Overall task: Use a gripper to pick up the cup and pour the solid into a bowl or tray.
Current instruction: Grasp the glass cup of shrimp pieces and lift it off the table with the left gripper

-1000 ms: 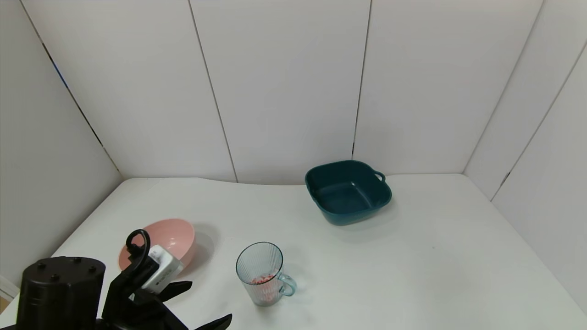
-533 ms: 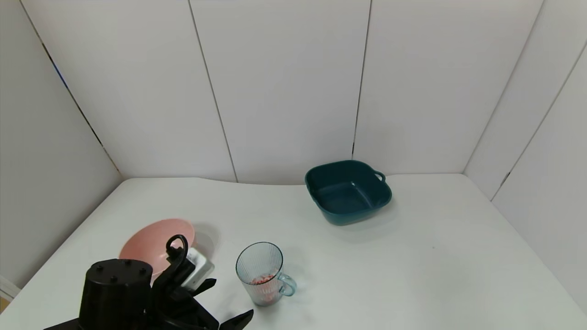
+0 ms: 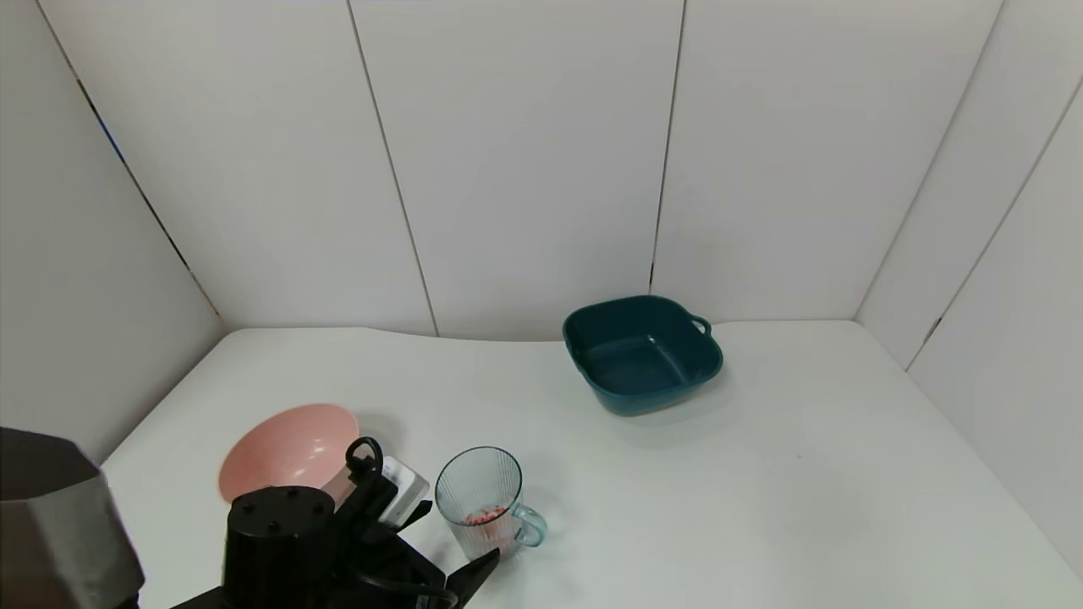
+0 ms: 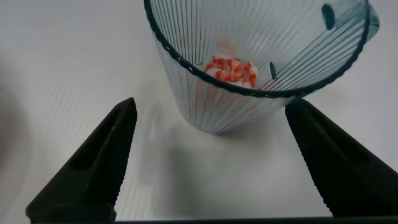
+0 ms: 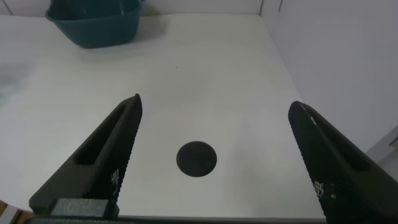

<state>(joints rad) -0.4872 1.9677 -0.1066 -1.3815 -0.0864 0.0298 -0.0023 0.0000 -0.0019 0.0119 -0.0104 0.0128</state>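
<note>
The ribbed pale-blue cup [image 3: 481, 499] stands upright on the white table, its handle pointing right. The red and white solid [image 3: 484, 514] lies in its bottom and also shows in the left wrist view [image 4: 231, 68]. My left gripper [image 3: 455, 534] is open, low at the cup's near left side, one finger on each side of the cup's near edge. In the left wrist view the cup [image 4: 249, 74] sits just beyond the open left gripper [image 4: 211, 109], not touching the fingers. The pink bowl [image 3: 283, 447] stands left of the cup. My right gripper [image 5: 215, 103] is open and empty over bare table.
A dark teal square tray [image 3: 643, 353] stands at the back centre and also shows in the right wrist view [image 5: 93, 25]. A dark round spot [image 5: 196, 159] marks the table below the right gripper. A grey arm part [image 3: 51, 516] sits at the near left edge. White walls enclose the table.
My left gripper has moved right, past the pink bowl's front, up to the cup. The cup, bowl and tray have not moved.
</note>
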